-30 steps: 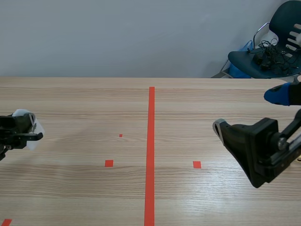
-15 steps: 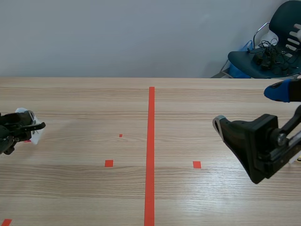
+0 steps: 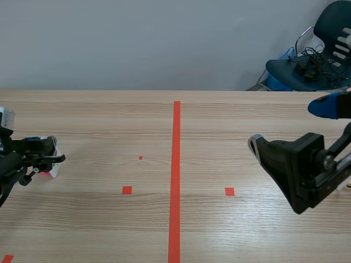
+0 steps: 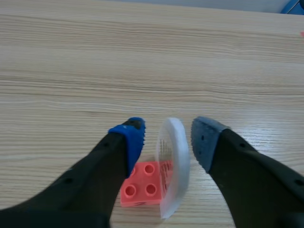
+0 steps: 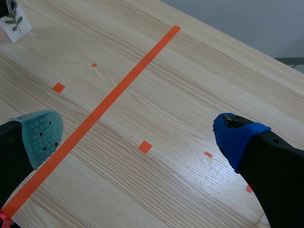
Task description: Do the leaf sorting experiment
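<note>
Most of the left arm (image 3: 15, 160) is cut off at the edge of the counter (image 3: 109, 118) in the scene view. There the leaf card (image 4: 172, 159) is only a small white scrap with a bit of red under it, half behind the black fingers, close to the counter's left edge.

The left wrist view is clearer. The card stands on its edge, plugged into a red brick (image 4: 140, 186) that seems to rest on the wood. Part of the brick is blurred behind the cloudy plastic. The card is seen almost edge-on, so the leaf itself doesn't show from here, only a faint grid. Its long axis runs up and down, with a flat face turned toward each pad.

The left jaws straddle the card, partly open. The blue pad (image 4: 132, 142) stands clear of it, with wood showing in the gap. The grey pad (image 4: 204, 137) is just beside the other face, and I can't tell whether it touches. Nothing is clamped.

In the right wrist view the card is tiny and well ahead of the fingers, beyond the red line. Its face, with a green sprig on it, is turned toward that camera.

The right jaws hang wide open over the right half of the counter, holding nothing. Their greenish pad (image 5: 42, 137) and blue tip (image 5: 236, 137) are well apart.

Behind the counter a dark chair (image 3: 299, 71) carries a tangle of cables (image 3: 310, 56). The chair's far side is cut off.
</note>
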`<state>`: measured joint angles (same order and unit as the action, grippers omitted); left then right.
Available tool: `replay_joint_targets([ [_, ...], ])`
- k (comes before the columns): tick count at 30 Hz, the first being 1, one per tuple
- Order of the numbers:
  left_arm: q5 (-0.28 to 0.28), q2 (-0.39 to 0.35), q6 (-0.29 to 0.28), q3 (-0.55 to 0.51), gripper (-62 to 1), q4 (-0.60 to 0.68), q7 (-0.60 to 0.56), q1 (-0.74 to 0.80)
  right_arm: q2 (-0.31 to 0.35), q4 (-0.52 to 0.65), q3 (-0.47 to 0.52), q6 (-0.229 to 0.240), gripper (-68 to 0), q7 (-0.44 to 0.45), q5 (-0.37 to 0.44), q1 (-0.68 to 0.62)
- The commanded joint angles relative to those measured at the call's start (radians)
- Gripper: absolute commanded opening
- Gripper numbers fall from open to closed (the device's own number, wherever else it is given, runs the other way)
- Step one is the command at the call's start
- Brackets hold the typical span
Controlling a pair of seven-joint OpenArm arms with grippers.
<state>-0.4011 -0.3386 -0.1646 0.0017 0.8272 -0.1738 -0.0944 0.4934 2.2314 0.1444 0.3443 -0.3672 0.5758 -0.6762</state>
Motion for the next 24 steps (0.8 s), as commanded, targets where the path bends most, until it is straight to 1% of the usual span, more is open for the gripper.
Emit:
replay_joint_targets([
  [1, -0.009, -0.021, -0.007, -0.007, -27.3, 0.031, -0.018, -0.005, 0.01, 0.0, 0.011, -0.006, 0.4, 0.014, 0.008, 0.009],
  [2, -0.01, -0.027, -0.009, -0.007, -22.5, 0.032, -0.018, -0.005, 0.01, 0.0, 0.011, -0.006, 0.4, 0.014, 0.008, 0.009],
  [6, -0.005, -0.069, -0.02, -0.009, 1.4, 0.091, -0.016, -0.003, 0.01, 0.0, 0.011, -0.006, 0.4, 0.014, 0.008, 0.009],
  [8, -0.006, -0.101, -0.059, -0.01, 1.4, 0.156, 0.006, 0.007, 0.01, 0.0, 0.011, -0.006, 0.4, 0.014, 0.008, 0.009],
  [10, -0.01, -0.137, -0.122, -0.013, 1.4, 0.246, 0.055, 0.031, 0.011, 0.0, 0.013, -0.006, 0.4, 0.014, 0.008, 0.009],
  [11, -0.023, -0.153, -0.162, -0.016, 1.4, 0.3, 0.091, 0.047, 0.011, 0.001, 0.014, -0.006, 0.4, 0.014, 0.007, 0.009],
  [14, -0.09, -0.202, -0.28, -0.019, 1.4, 0.475, 0.207, 0.119, 0.011, 0.016, 0.025, -0.008, 0.4, 0.013, 0.007, 0.009],
  [16, -0.133, -0.221, -0.334, -0.025, 1.4, 0.598, 0.298, 0.177, 0.011, 0.039, 0.035, -0.008, 0.4, -0.006, 0.007, 0.008],
  [17, -0.143, -0.223, -0.345, -0.029, 1.4, 0.66, 0.34, 0.211, 0.011, 0.052, 0.039, -0.008, 0.4, -0.023, 0.006, 0.006],
  [19, -0.158, -0.225, -0.348, -0.031, 1.4, 0.78, 0.41, 0.286, 0.011, 0.076, 0.047, -0.021, 0.4, -0.035, 0.003, -0.008],
  [22, -0.156, -0.224, -0.346, -0.03, 1.4, 0.935, 0.426, 0.413, 0.013, 0.097, 0.047, -0.022, 0.4, -0.042, 0.005, -0.044],
  [24, -0.156, -0.224, -0.319, -0.033, 1.4, 1.021, 0.427, 0.494, 0.017, 0.105, 0.046, -0.022, 0.4, -0.056, 0.014, -0.074],
])
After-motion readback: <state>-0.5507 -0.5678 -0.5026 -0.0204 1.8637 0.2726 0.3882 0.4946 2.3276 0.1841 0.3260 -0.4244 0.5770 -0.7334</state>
